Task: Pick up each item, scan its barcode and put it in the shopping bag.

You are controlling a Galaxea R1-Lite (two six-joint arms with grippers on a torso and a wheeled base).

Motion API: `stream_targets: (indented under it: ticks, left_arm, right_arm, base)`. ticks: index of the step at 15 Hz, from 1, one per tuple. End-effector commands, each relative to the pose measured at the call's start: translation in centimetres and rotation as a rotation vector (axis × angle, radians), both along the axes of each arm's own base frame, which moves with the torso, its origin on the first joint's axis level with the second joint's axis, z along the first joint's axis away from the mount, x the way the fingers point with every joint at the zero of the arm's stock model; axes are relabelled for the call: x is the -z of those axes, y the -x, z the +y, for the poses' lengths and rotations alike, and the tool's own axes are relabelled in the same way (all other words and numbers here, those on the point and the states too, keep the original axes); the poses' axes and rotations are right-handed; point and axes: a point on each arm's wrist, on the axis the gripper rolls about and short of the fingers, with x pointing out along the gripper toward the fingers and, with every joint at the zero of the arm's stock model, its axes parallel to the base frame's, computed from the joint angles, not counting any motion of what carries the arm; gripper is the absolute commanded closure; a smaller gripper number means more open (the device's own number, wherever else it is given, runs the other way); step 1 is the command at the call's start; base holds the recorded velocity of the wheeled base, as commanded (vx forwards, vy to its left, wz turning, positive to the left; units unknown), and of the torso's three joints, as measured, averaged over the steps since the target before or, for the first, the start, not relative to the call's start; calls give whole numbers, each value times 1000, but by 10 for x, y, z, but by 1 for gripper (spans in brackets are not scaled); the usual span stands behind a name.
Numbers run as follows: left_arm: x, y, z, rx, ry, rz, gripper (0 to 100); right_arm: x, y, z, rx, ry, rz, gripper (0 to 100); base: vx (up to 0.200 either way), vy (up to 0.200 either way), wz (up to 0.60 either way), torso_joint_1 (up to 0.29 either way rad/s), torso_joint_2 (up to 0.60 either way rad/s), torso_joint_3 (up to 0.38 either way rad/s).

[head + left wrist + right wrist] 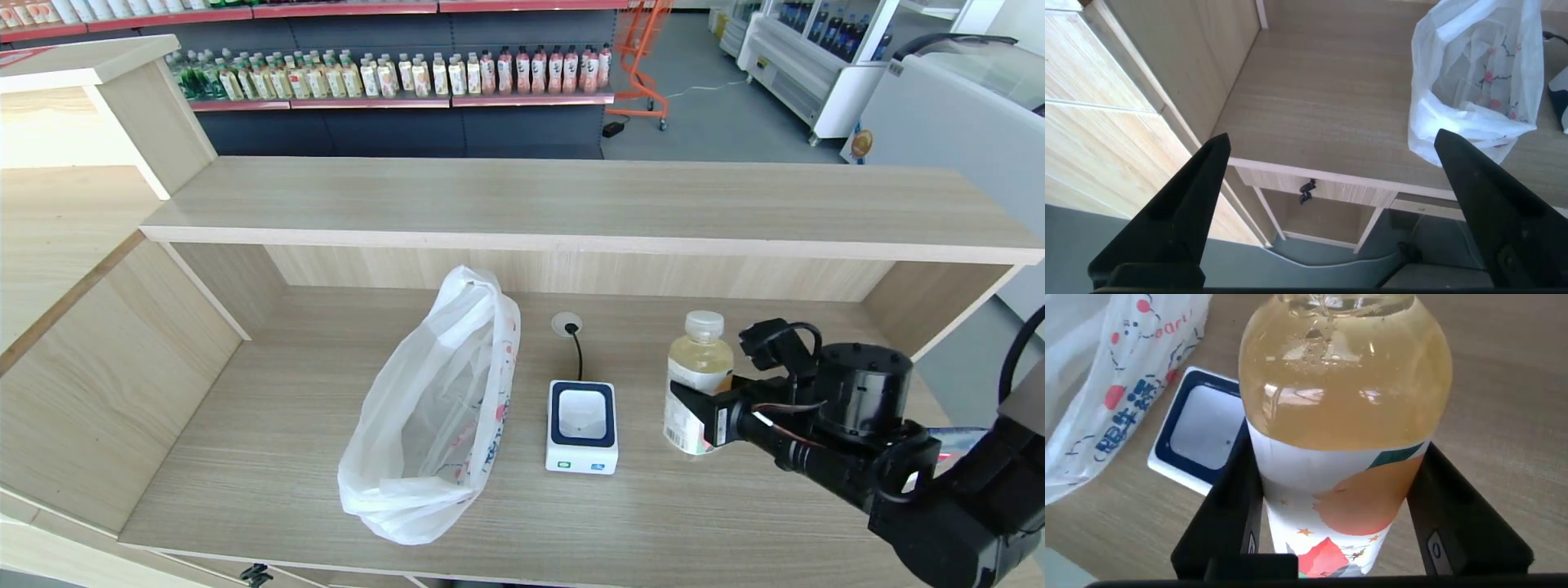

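One amber-filled bottle between right jaws

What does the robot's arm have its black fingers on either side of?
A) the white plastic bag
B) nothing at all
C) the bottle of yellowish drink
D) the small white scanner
C: the right arm's fingers sit on both sides of the bottle at its label, while the bag and the scanner stand apart from them on the counter.

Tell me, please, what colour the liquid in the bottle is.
The bottle holds pale golden-yellow liquid, best seen in the right wrist view.
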Motion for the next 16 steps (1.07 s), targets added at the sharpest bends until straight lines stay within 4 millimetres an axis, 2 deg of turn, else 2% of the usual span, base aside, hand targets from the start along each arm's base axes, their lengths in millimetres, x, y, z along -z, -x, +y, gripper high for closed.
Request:
stream_targets:
  ticks: [1,2,3,6,8,11,13,16]
  left_arm:
    - [0,0,0,-1,0,0,0]
    - [0,0,0,-1,0,0,0]
    - [0,0,0,-1,0,0,0]
    - [0,0,0,-1,0,0,0]
    - [0,0,0,-1,0,0,0]
    - [0,0,0,-1,0,0,0]
    - [0,0,0,-1,0,0,0]
    - [0,0,0,-1,0,0,0]
  right_arm:
    - [-83,35,-9,-191,-208,-56,100]
    - [-91,41,-10,-239,-237,-46,100]
    - [-111,52,-14,-348,-288,-43,100]
    - [-127,65,-9,-463,-301,-92,100]
    - [-145,81,-1,-626,-353,-81,100]
    - [-145,90,7,-693,-370,-49,100]
    - [-126,95,9,-704,-360,29,100]
    - [-125,97,15,-756,-384,67,100]
  base:
    - [0,0,0,0,0,0]
    - [0,0,0,0,0,0]
    - [0,0,0,0,0,0]
    - [0,0,0,0,0,0]
    - [0,0,0,0,0,0]
    - [0,0,0,0,0,0]
    - [0,0,0,0,0,0]
    - [0,0,0,0,0,0]
